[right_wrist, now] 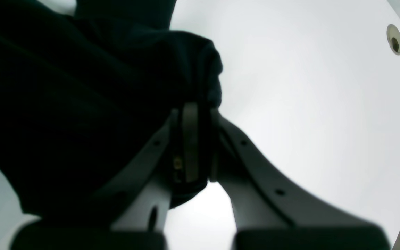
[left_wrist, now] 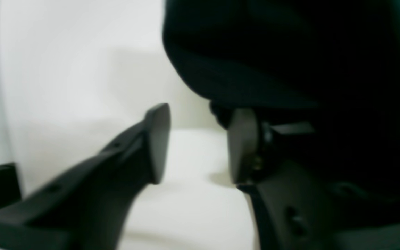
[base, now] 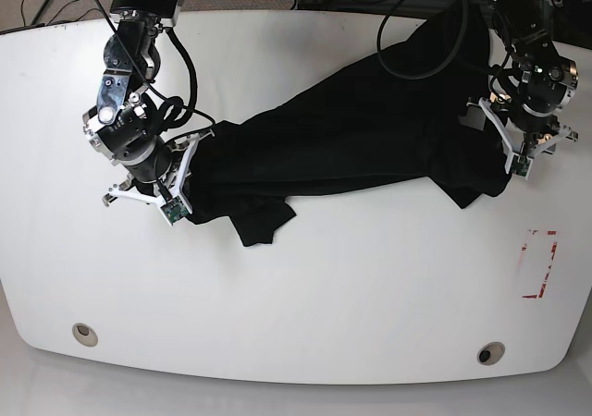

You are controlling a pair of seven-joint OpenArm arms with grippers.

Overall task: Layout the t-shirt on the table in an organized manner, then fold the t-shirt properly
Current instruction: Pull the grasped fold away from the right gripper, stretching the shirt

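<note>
The black t-shirt lies stretched in a loose band across the white table, with one corner flopped toward the front. At the shirt's left end in the base view, my right gripper is shut on a bunched fold of the t-shirt. My left gripper stands open at the shirt's right end. Bare table shows between its fingers, and the t-shirt hangs against the outer side of its right finger. In the base view the left gripper sits over the cloth.
A round grommet hole sits near the front left edge and another grommet hole near the front right. A red-outlined rectangle mark is at the right. Cables drape behind the shirt at the back edge.
</note>
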